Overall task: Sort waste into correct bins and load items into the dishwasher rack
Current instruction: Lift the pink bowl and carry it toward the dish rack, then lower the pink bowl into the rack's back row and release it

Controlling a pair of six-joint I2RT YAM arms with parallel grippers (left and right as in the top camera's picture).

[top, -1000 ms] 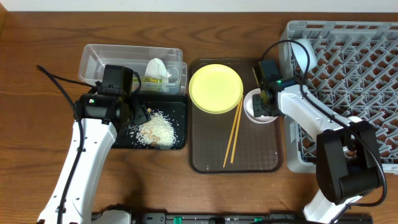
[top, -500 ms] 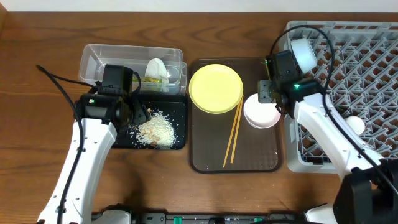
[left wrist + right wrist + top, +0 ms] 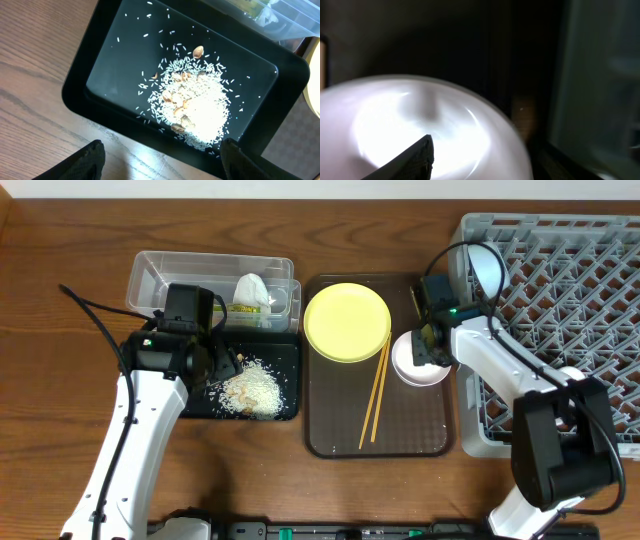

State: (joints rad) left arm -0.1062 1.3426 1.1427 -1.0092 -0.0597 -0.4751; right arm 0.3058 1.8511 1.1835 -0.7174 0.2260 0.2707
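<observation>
Swinging back down from the edge of the rack (image 3: 560, 280), the right gripper (image 3: 427, 346) is again over the pink-white bowl (image 3: 412, 370) on the brown tray (image 3: 335, 415), its grip unreadable through blur, so that bowl awaits loading, while the left gripper (image 3: 162, 155) hangs spread wide above the rice (image 3: 200, 107).

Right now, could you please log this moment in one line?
left hand: open over black tray | right hand: over pale bowl | plate, chopsticks: unloaded

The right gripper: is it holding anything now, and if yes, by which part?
Nothing, it seems. The right gripper hangs over the rim of the pale bowl with its jaws wide apart, not closed on it; the wrist view is blurred.
</observation>
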